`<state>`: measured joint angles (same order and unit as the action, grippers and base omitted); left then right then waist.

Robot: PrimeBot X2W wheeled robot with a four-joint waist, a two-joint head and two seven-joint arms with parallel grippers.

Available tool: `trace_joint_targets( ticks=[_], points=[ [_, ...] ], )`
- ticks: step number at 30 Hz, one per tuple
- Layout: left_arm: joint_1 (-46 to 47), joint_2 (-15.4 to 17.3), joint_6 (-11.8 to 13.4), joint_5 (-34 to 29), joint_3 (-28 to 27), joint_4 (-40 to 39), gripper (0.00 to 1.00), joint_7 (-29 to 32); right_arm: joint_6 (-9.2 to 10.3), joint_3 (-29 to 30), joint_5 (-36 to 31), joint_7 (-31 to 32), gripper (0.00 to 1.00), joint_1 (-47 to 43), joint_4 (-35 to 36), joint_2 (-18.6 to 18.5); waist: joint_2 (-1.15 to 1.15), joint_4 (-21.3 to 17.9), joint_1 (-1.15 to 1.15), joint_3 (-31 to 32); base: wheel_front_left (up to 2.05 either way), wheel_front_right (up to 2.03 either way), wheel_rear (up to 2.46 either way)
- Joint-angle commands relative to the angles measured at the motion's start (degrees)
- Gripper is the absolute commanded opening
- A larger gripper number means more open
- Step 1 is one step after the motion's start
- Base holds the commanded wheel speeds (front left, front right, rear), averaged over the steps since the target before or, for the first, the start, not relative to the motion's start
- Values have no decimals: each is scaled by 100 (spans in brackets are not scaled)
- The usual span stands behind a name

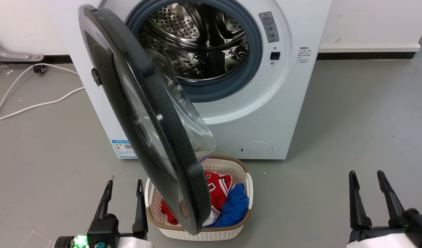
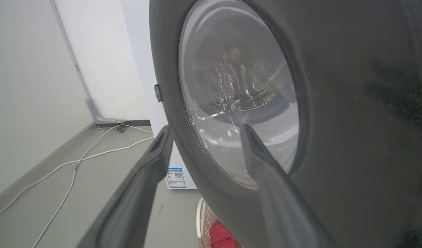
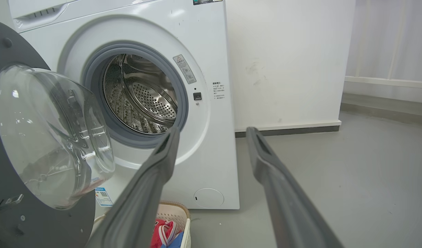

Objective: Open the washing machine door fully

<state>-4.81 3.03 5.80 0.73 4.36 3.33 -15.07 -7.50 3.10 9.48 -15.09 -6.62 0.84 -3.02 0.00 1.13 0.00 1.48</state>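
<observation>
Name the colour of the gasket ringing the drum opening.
Blue-grey; the gasket shows best in the head view.

Laundry basket beneath half-swung door

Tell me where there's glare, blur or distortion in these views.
Head view: even light, sharp, faint glare on the drum. Left wrist view: the door is grainy, its window warps the drum. Right wrist view: the washer leans, likely wide-angle bend.

I count one washer, one door, one basket, and two garments inside it: one red, one blue.
</observation>
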Motion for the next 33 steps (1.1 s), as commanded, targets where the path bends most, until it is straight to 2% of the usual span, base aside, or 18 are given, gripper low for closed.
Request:
trace_joint_targets(
  ticks=[1, 19, 20, 21, 27, 33],
  points=[
    [2, 0, 36, -28, -4, 1, 100, -16, 1, 7, 48, -10, 100, -86, -31, 22, 0, 5, 0, -2, 0, 0, 0],
    [13, -1, 110, -34, -25, 48, 99, -16, 1, 104, -77, -10, 100, -91, -77, 22, 0, 44, 0, -16, 0, 0, 0],
    [18, 0, 140, -47, -41, 54, 32, -16, 1, 98, -78, -10, 100, -88, -81, 22, 0, 44, 0, -16, 0, 0, 0],
    [13, 0, 176, -44, -56, 81, 0, -16, 1, 95, -82, -10, 100, -84, -85, 22, 0, 42, 0, -15, 0, 0, 0],
    [107, 70, 312, -47, -225, -14, 0, -16, 1, 91, -21, -10, 100, -69, -82, 22, 0, 41, 0, -16, 0, 0, 0],
    [428, 225, 368, -54, -393, -526, 0, -16, 1, 114, -73, -10, 100, -54, -45, 22, 0, 86, 0, -43, 0, 0, 0]
  ],
)
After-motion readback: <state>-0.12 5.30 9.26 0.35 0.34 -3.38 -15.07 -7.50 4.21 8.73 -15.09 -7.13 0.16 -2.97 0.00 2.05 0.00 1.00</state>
